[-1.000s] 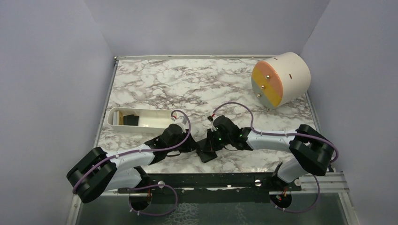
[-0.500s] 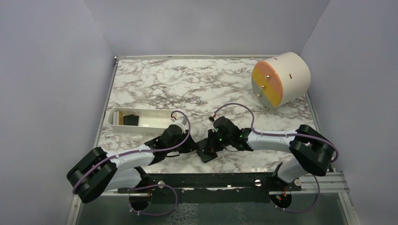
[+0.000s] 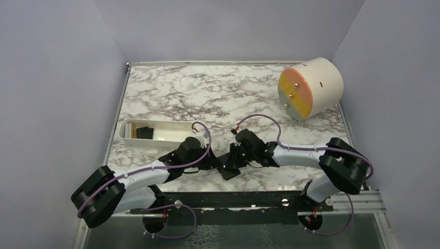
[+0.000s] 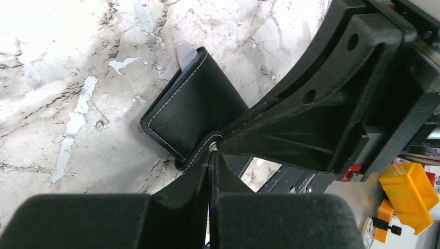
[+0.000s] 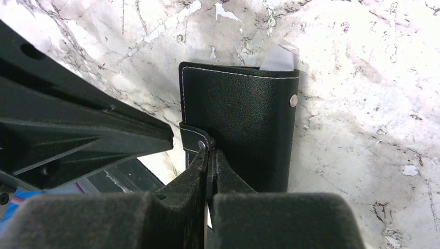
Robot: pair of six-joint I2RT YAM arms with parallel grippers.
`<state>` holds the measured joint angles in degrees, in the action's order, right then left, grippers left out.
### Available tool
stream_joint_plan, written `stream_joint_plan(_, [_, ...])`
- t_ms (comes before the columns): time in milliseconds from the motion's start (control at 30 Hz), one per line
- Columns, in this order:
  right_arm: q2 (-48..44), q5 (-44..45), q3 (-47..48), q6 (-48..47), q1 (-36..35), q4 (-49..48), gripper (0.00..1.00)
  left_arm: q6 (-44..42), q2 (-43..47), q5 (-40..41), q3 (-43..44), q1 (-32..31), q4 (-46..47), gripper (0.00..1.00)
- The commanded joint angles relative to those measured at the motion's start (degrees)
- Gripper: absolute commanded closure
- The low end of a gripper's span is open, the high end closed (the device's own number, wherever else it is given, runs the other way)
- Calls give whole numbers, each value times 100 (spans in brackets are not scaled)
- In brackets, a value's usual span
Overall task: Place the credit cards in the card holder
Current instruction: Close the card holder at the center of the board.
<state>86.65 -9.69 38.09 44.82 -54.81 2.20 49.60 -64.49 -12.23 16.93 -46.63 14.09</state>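
Marble tabletop (image 3: pixel 207 93), claws (image 4: pixel 211 158) (image 5: pixel 207 154) at card holder (image 5: pixel 238 119) edge

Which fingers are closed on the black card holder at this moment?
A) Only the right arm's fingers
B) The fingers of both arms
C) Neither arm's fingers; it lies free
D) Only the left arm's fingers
A: the wrist views show it. The left fingers are shut on nothing; only the right fingers are pressed shut on the near edge of the card holder.

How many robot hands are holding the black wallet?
1. The left hand is shut and empty beside the wallet's edge; the right hand grips it from the right.
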Motion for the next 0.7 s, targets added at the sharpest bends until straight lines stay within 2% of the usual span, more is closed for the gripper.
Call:
stream_joint_plan(0, [236,405,18,-13,-39,333,99,-76,97,-316,152,-48,91,99])
stream_joint_plan(300, [294,385,28,8,-38,341,99,-68,-560,-682,204,-111,551,100])
stream_joint_plan(667, [554,117,14,108,104,468,99,106,-1208,-498,349,-197,522,100])
